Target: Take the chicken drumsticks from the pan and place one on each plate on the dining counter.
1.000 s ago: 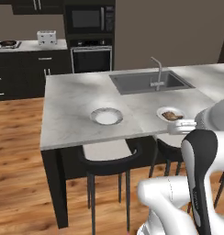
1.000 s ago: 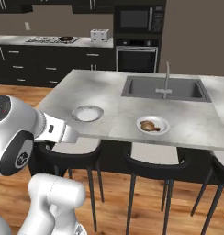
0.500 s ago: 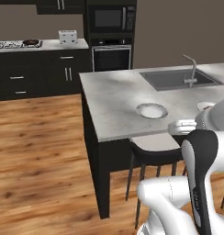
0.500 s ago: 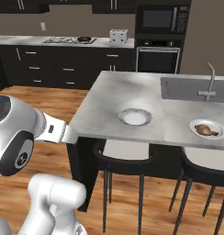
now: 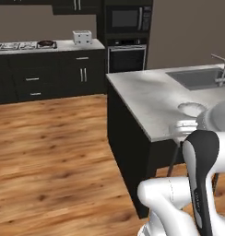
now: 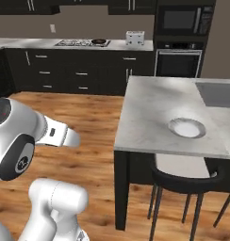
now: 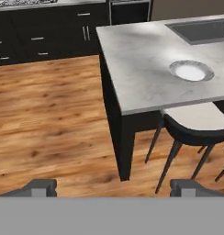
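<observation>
Wood plank floor (image 5: 50, 156), dark cabinets (image 5: 45, 78), built-in oven (image 5: 127, 57), stool (image 7: 196, 126).

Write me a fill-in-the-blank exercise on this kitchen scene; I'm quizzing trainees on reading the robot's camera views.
1. The round white shallow plate on the light grey marbled stone dining counter is ____ of food.
2. The round black frying pan sits on the far counter's ____.
3. The end effector is ____, holding nothing.
4. The white toaster stands on the counter beside the built-in ____.

Missing words: empty; stove; open; oven
</observation>
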Robot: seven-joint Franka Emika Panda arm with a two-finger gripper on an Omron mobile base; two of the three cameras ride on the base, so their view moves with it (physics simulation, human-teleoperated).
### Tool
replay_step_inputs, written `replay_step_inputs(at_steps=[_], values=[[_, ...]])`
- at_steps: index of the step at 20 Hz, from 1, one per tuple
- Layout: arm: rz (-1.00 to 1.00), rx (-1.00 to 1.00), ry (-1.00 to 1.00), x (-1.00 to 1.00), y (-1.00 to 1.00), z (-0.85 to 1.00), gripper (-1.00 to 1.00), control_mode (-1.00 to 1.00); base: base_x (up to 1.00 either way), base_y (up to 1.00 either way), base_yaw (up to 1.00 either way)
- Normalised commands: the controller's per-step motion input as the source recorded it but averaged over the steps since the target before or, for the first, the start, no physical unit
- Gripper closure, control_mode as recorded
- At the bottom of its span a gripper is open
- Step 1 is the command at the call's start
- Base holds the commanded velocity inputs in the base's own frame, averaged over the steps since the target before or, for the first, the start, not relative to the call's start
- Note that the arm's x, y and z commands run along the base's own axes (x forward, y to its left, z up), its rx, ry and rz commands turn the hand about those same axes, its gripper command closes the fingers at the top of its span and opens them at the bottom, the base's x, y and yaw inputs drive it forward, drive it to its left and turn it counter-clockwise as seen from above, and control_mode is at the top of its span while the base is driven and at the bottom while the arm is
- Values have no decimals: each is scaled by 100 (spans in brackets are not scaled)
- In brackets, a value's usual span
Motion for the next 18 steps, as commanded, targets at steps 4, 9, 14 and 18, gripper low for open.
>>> replay_step_inputs(at_steps=[4, 9, 14, 18], values=[[0, 0, 0, 0, 0, 0, -100, 100, 78, 100, -16], [0, 0, 0, 0, 0, 0, -100, 100, 100, 100, -16], [0, 0, 0, 0, 0, 0, -100, 100, 100, 94, -11], [0, 0, 0, 0, 0, 0, -100, 100, 100, 74, -6]])
